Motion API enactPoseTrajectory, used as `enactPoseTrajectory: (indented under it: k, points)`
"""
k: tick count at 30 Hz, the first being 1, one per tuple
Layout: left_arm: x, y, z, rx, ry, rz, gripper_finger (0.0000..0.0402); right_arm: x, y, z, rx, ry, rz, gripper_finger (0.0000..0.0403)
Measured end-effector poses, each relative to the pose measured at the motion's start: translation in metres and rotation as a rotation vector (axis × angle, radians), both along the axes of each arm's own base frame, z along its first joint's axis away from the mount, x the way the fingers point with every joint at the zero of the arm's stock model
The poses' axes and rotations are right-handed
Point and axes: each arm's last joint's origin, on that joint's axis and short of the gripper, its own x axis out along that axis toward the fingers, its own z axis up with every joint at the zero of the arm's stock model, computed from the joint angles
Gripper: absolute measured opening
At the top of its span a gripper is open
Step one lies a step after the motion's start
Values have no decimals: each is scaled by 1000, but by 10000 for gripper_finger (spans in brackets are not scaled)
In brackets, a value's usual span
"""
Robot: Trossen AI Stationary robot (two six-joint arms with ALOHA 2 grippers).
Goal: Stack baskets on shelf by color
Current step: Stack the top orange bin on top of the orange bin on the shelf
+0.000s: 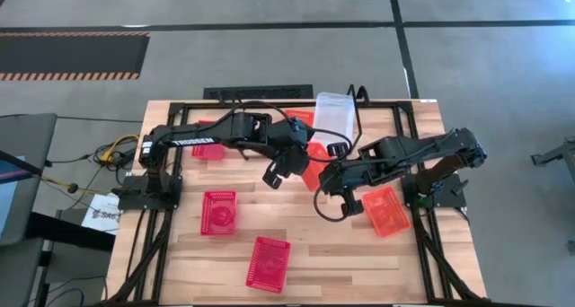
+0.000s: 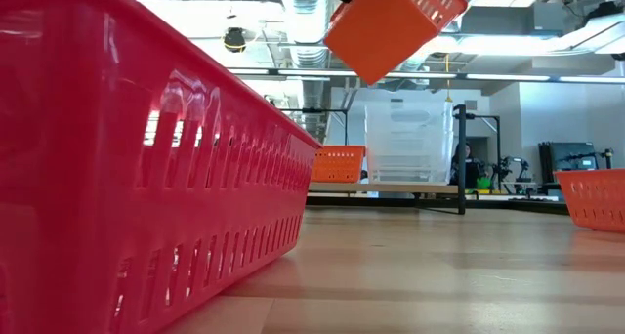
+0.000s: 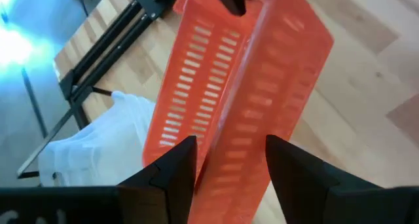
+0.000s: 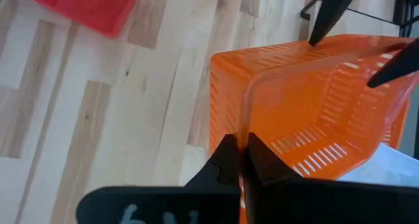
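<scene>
Orange slotted plastic basket (image 4: 308,112), light, thin-walled and flexible, hangs tilted above the tabletop (image 1: 341,262); right pincer (image 4: 239,160) clenched on its rim, left pincer (image 3: 229,162) spread astride its far end.

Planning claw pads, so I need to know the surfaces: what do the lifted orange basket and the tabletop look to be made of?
Orange basket: likely thin moulded plastic, smooth and slightly glossy, going by its slotted walls and the light showing through them. Tabletop: apparently wooden planks with visible grain and a satin finish.

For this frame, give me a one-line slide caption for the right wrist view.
Right hand pinches the rim of an orange basket lifted over the wooden table; a red basket lies beyond.
</scene>
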Motion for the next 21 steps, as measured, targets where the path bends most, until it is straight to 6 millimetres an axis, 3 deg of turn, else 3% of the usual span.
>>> enactPoseTrajectory:
  k: [3,7,15,21]
  points:
    - [-1,-1,0,-45,7,11,126,0,1,0,0,1,2,1]
    - [-3,-3,-2,-123,37,11,22,-1,4,0,-3,6,15,2]
    - [-4,-5,-3,-159,52,47,2,-1,6,0,10,-5,-11,15]
    - [-4,-5,-3,-155,61,55,1,0,5,2,-38,-62,-101,86]
